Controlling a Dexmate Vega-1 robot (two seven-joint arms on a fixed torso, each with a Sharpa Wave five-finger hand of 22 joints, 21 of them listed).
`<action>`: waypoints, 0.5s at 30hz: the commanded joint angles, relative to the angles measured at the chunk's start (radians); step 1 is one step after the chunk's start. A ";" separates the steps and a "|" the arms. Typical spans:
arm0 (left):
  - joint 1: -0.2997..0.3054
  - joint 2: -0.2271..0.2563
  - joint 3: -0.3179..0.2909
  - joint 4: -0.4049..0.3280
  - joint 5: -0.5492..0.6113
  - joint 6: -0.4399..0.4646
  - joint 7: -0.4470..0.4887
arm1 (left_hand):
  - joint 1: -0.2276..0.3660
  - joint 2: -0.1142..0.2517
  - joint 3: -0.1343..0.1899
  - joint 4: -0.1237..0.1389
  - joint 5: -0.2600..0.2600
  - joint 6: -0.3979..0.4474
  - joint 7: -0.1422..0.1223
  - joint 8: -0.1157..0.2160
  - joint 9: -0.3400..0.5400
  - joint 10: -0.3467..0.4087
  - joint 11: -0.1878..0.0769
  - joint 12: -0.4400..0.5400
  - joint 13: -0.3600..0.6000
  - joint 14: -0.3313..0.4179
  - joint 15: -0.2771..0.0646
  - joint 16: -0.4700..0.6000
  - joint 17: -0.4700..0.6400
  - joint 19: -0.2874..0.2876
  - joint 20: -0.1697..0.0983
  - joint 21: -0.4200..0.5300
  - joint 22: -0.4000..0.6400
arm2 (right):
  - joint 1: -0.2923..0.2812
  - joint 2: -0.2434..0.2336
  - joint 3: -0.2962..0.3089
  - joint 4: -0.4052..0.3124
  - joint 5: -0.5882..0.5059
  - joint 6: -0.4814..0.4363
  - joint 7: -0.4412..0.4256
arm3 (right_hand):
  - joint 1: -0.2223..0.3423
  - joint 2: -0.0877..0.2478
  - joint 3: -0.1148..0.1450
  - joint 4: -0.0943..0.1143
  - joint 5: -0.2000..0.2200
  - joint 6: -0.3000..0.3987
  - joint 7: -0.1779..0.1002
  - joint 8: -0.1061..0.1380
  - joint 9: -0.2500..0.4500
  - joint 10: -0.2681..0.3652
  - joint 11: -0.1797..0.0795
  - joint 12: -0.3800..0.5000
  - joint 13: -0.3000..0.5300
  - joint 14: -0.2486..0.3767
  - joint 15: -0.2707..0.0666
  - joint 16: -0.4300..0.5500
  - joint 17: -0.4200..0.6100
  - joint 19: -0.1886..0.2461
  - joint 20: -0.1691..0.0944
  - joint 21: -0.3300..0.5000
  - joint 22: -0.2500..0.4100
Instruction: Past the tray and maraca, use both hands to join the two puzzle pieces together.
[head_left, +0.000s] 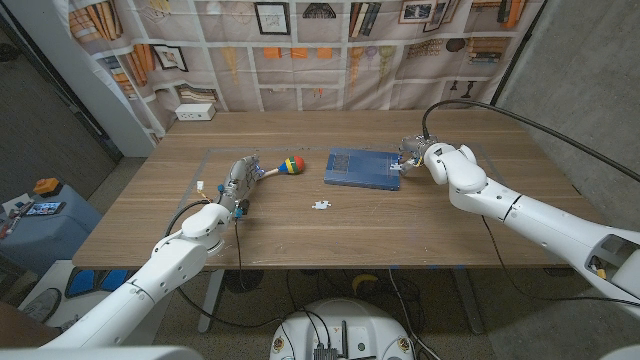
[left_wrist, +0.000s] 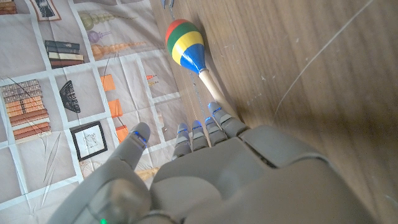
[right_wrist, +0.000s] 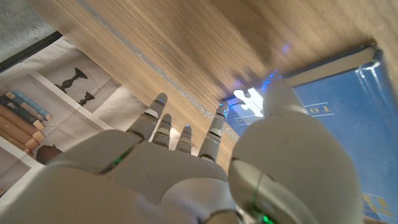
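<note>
A white puzzle piece (head_left: 321, 205) lies on the wooden table (head_left: 300, 235) in front of the blue tray (head_left: 362, 167). A second white puzzle piece (right_wrist: 249, 102) sits at the tray's right edge (right_wrist: 336, 99), pinched between the thumb and a fingertip of my right hand (head_left: 415, 155). The maraca (head_left: 290, 163), with its red, yellow, green and blue head (left_wrist: 185, 45), lies left of the tray. My left hand (head_left: 237, 185) is by the end of its wooden handle (left_wrist: 208, 81), fingers apart and holding nothing; I cannot tell whether they touch it.
A bookshelf-print curtain (head_left: 330, 50) hangs behind the table's far edge, with a white box (head_left: 195, 112) at its foot on the left. Bare wood lies between the loose piece and the table's front edge.
</note>
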 joint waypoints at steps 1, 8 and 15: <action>0.009 0.002 -0.003 -0.009 -0.003 0.002 0.007 | -0.007 0.079 0.009 0.001 0.003 0.006 -0.002 -0.003 0.002 0.005 0.002 -0.002 0.002 0.007 -0.001 -0.001 0.004 0.004 0.005 -0.001 0.001 | 0.009 0.012 -0.010 0.022 -0.009 0.004 0.011 | -0.004 -0.003 -0.008 0.000 0.009 -0.004 0.000 -0.004 0.002 -0.010 0.002 0.000 0.004 -0.006 0.003 0.000 0.002 -0.007 -0.002 -0.005 0.005; 0.010 0.003 -0.003 -0.011 -0.006 0.008 0.008 | -0.006 0.080 0.009 0.000 0.003 0.006 -0.002 -0.002 0.002 0.004 0.003 -0.003 0.002 0.007 -0.001 -0.001 0.004 0.004 0.005 -0.001 0.001 | 0.005 0.016 -0.010 0.032 -0.012 -0.001 -0.012 | -0.005 0.002 -0.010 0.001 0.011 0.004 0.000 -0.002 0.002 -0.002 -0.004 0.006 0.004 0.001 -0.003 0.002 0.003 -0.003 -0.005 -0.002 0.005; 0.008 0.001 -0.001 -0.006 -0.007 0.004 0.001 | -0.006 0.081 0.009 0.000 0.003 0.006 -0.001 -0.002 0.002 0.004 0.000 -0.002 0.002 0.007 -0.002 -0.001 0.004 0.003 0.005 -0.001 0.001 | 0.002 0.019 -0.012 0.039 -0.011 -0.006 -0.027 | -0.003 0.010 -0.009 0.001 0.014 0.023 0.002 0.004 0.002 0.011 -0.010 0.012 0.004 0.009 -0.010 0.005 0.004 0.005 -0.012 0.002 0.005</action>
